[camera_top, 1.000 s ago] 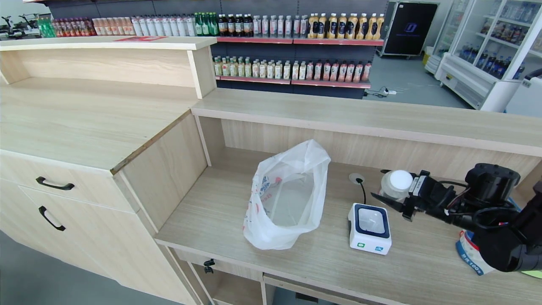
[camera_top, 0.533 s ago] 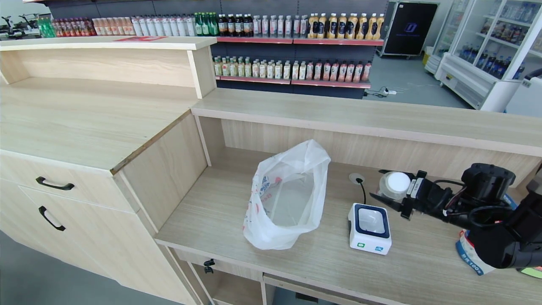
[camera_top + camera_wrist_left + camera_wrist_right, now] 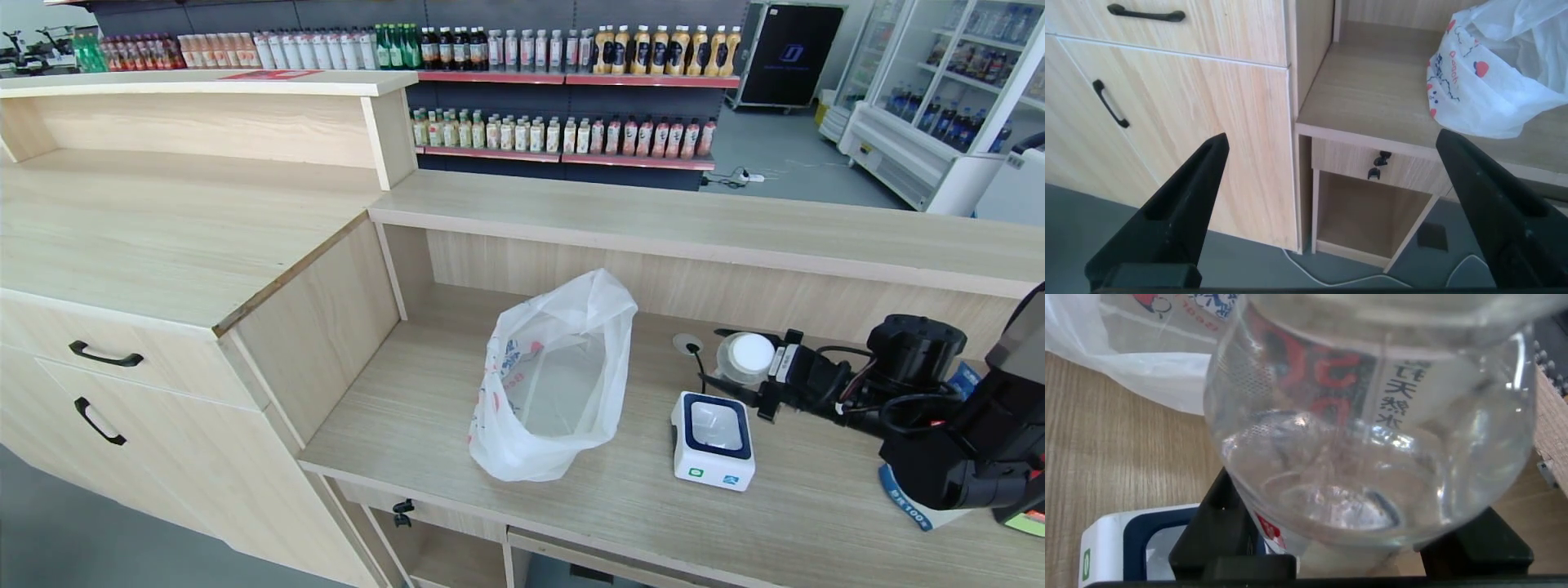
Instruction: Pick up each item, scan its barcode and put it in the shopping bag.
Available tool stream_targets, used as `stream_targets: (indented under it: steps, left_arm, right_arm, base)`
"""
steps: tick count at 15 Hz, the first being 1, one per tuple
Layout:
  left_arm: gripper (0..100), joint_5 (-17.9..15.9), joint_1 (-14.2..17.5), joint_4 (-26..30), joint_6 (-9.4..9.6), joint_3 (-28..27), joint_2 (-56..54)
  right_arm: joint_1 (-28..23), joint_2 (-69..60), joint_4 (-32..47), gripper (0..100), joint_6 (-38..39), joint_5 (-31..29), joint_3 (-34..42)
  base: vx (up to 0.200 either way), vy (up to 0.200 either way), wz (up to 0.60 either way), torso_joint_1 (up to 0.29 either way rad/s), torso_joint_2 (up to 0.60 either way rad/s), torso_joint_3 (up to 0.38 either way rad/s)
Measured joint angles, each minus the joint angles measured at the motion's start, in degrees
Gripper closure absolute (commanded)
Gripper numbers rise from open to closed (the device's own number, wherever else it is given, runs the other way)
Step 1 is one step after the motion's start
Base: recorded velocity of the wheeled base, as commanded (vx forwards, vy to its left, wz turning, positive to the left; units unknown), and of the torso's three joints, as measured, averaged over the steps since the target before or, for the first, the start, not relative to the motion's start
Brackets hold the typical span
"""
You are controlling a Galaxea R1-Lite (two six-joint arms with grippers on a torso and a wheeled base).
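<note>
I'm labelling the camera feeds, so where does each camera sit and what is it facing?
Head view: on the head, looking down at counter, shopping bag, scanner; right gripper holds a bottle.
Left wrist view: low, facing the counter's drawers; open left gripper frames it.
Right wrist view: behind the gripped bottle, scanner beyond.
Shared: all see the shopping bag.

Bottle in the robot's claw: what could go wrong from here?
The smooth, round bottle could slip from the right gripper. It is held beyond the scanner, not over its window, so the barcode might be missed. The shopping bag is thin and slumped; its mouth may fold as the bottle goes in.
</note>
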Motion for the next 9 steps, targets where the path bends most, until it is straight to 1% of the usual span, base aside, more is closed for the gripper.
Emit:
stream_targets:
  steps: [9]
  left_arm:
    - [0, 0.0, 0.0, 0.0, 0.0, 0.0, 0.0]
  right_arm:
    - [0.8, 1.1, 0.0, 100, 0.7, 0.0, -1.2]
  base:
    - [0.0, 0.0, 0.0, 0.0, 0.0, 0.0]
